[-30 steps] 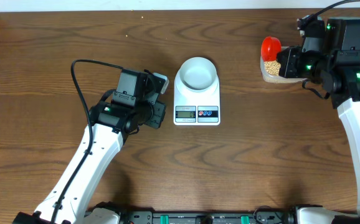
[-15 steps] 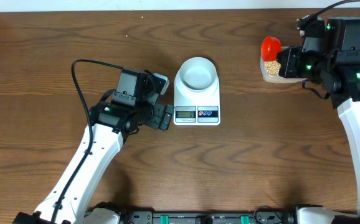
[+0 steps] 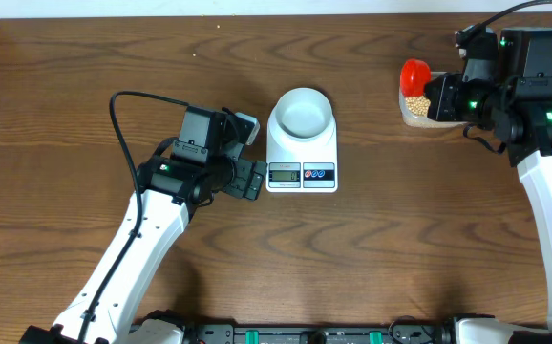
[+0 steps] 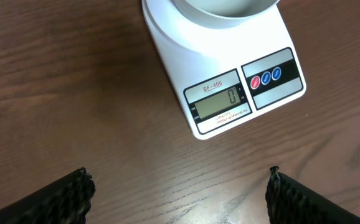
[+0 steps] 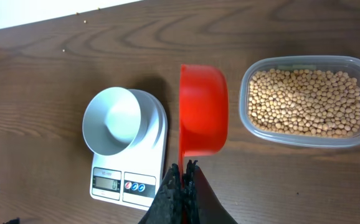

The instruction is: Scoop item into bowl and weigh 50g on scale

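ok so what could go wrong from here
1. The right fingers pinch the red scoop only at its handle end, so a load of beans might twist it in the grip.
2. The bowl is small; a hasty pour could drop beans onto the scale or table.
3. The open left fingers sit close to the scale's front corner; a nudge could upset its 0 reading.

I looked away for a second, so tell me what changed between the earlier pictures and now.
The left end effector opened without moving from its place; its jaws stand open. Nothing was taken hold of or let go. Unchanged: the right end effector holding the scoop by the beans, and the empty bowl on the scale.
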Available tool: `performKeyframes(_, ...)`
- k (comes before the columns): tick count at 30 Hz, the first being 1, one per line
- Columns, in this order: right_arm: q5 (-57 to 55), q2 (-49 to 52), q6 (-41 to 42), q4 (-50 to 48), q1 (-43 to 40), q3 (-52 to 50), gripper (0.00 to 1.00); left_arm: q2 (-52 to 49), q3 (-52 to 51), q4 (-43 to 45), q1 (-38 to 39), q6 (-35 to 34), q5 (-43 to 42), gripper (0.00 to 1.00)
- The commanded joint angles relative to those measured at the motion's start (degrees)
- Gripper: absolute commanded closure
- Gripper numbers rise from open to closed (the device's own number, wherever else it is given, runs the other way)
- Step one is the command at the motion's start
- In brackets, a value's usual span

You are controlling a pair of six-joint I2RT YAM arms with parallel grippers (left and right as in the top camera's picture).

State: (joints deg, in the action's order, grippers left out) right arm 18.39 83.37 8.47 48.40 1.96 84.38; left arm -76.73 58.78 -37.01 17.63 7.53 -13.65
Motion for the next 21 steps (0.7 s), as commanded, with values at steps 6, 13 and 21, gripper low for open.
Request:
performKeyframes(6, -0.1, 0.2, -0.9, 0.4, 0.3, 1.1, 0.99, -0.1, -0.2, 0.0, -0.2, 0.2, -0.5, 0.09)
performKeyframes(13, -0.1, 0.2, -1.5, 2.9, 0.3, 1.1, 0.99, -0.1, -0.2, 0.0, -0.2, 0.2, -0.5, 0.09)
performKeyframes(21, -0.1, 0.2, -1.7, 3.5, 0.3, 1.1, 0.99, -0.1, -0.2, 0.0, -0.2, 0.2, -0.5, 0.09)
